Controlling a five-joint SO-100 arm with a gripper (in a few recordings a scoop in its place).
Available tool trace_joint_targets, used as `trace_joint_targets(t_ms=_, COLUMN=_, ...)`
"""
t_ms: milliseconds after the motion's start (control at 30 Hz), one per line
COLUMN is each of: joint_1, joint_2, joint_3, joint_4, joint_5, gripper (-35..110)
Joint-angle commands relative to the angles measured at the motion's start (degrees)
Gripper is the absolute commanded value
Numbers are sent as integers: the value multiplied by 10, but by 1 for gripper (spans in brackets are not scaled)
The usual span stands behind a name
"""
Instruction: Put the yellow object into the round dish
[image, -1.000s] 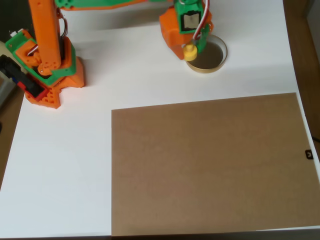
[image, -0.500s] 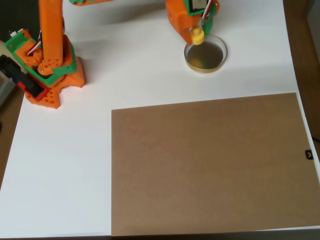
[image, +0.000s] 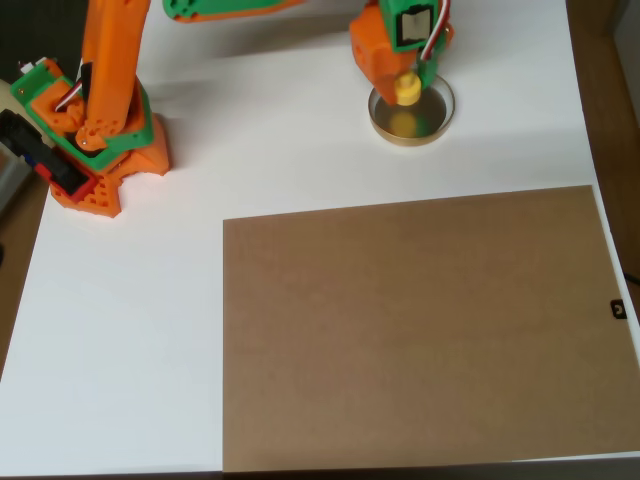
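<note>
Your yellow object (image: 407, 89) sits over the far part of the round dish (image: 436, 122), inside its rim as the overhead view shows it, and a yellow glint shows on the dark glossy floor of the dish just below it. The fingers (image: 418, 76) are clenched on the yellow object, so you have it held above the dish, not yet let go; from straight above you cannot tell how high it hangs. By my reading the carry is done, and what is left for you is to lower and release. The dish stands at the far right of the white desk (image: 150, 300), with the brown sheet (image: 420, 330) nearer. No brand, label or readable writing shows anywhere.
</note>
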Motion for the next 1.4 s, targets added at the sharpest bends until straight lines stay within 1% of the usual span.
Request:
trace_joint_targets(t_ms=0, joint_1=-3, joint_2=18, joint_3=-35, joint_4=0, joint_5=-3, gripper=0)
trace_joint_targets(t_ms=333, joint_1=-4, joint_2=-3, joint_3=-56, joint_4=11, joint_5=6, gripper=13)
trace_joint_targets(t_ms=533, joint_1=-4, joint_2=-21, joint_3=-91, joint_4=40, joint_5=9, gripper=25)
trace_joint_targets(t_ms=733, joint_1=-1, joint_2=-13, joint_3=-99, joint_4=54, joint_5=11, gripper=28)
trace_joint_targets(t_ms=933, joint_1=25, joint_2=48, joint_3=-95, joint_4=80, joint_5=9, gripper=28)
trace_joint_targets(t_ms=1000, joint_1=38, joint_2=83, joint_3=-71, joint_4=80, joint_5=5, gripper=28)
trace_joint_targets(t_ms=1367, joint_1=133, joint_2=347, joint_3=178, joint_4=27, joint_5=0, gripper=27)
